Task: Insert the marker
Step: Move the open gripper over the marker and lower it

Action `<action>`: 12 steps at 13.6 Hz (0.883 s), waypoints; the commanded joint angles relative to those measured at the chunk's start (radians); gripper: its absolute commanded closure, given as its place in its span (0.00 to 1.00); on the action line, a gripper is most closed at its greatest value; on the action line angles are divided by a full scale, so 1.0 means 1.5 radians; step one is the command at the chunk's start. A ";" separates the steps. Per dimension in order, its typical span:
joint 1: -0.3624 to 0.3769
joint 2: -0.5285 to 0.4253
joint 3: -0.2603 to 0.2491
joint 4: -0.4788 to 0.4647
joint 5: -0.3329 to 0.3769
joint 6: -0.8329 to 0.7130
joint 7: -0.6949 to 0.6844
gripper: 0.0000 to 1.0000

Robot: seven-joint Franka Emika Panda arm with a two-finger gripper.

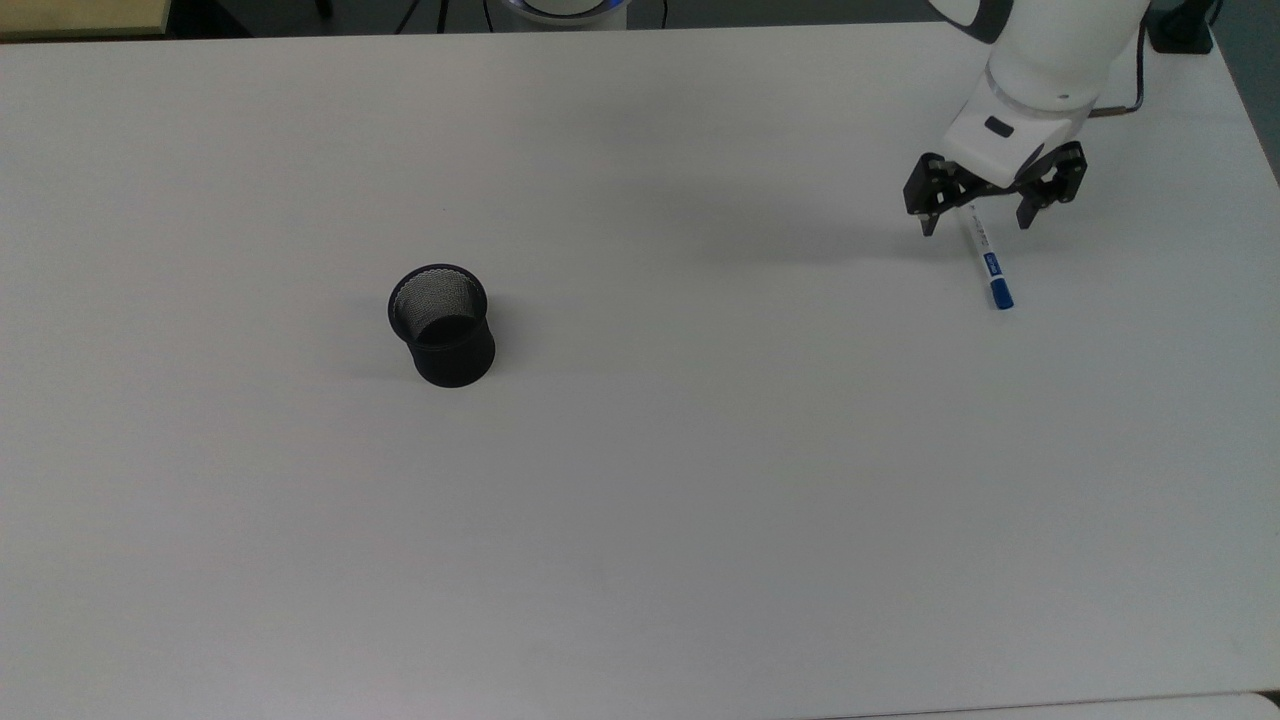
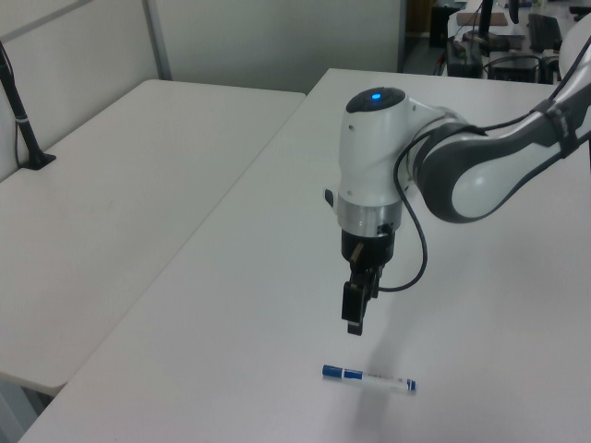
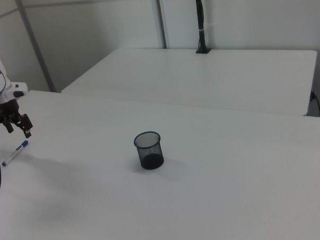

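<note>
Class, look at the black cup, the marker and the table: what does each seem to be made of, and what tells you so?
Black cup: likely metal wire mesh, matte; a fine grid shows on its inner wall.
Marker: probably plastic, with a smooth white barrel and a blue cap.
Table: a smooth, matte white top, perhaps laminate; the look leaves that open.
</note>
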 commanded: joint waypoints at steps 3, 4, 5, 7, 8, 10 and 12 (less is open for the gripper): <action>0.030 0.058 -0.012 0.007 0.001 0.081 0.042 0.00; 0.034 0.067 -0.012 0.007 0.000 0.091 0.045 0.00; 0.040 0.076 -0.013 0.007 -0.003 0.094 0.046 0.00; 0.053 0.088 -0.013 0.010 -0.009 0.094 0.046 0.00; 0.054 0.095 -0.013 0.011 -0.010 0.094 0.046 0.02; 0.055 0.099 -0.013 0.011 -0.017 0.094 0.046 0.07; 0.060 0.099 -0.013 0.010 -0.027 0.094 0.046 0.24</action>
